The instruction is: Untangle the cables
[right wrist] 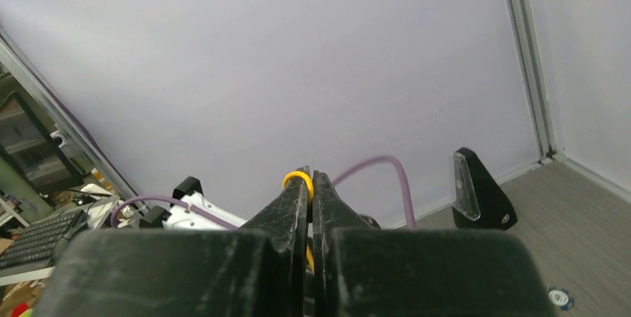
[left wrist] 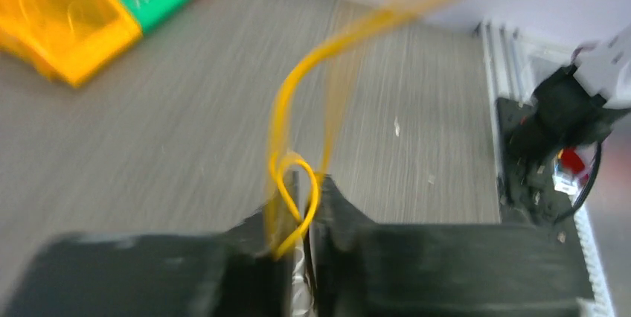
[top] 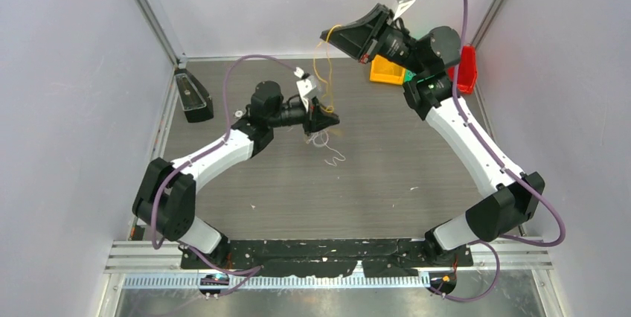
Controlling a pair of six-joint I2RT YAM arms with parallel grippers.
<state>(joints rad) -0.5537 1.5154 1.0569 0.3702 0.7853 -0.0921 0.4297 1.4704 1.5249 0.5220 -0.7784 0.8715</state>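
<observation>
A thin yellow cable (top: 322, 71) hangs from my raised right gripper (top: 329, 35) down to my left gripper (top: 326, 120), which hovers low over the table's middle. In the right wrist view the right gripper (right wrist: 309, 176) is shut on the yellow cable (right wrist: 296, 178), and a small loop of it shows over the fingertips. In the left wrist view the left gripper (left wrist: 309, 180) has its jaws nearly together, pinching a small loop of the yellow cable (left wrist: 301, 198), which rises blurred up and to the right. A white cable (top: 332, 152) lies curled on the table just below the left gripper.
A yellow bin (top: 388, 71), a green bin (top: 408, 77) and a red bin (top: 466, 68) sit at the back right, under the right arm. A black stand (top: 193, 98) is at the back left by the wall. Walls close in the table on three sides.
</observation>
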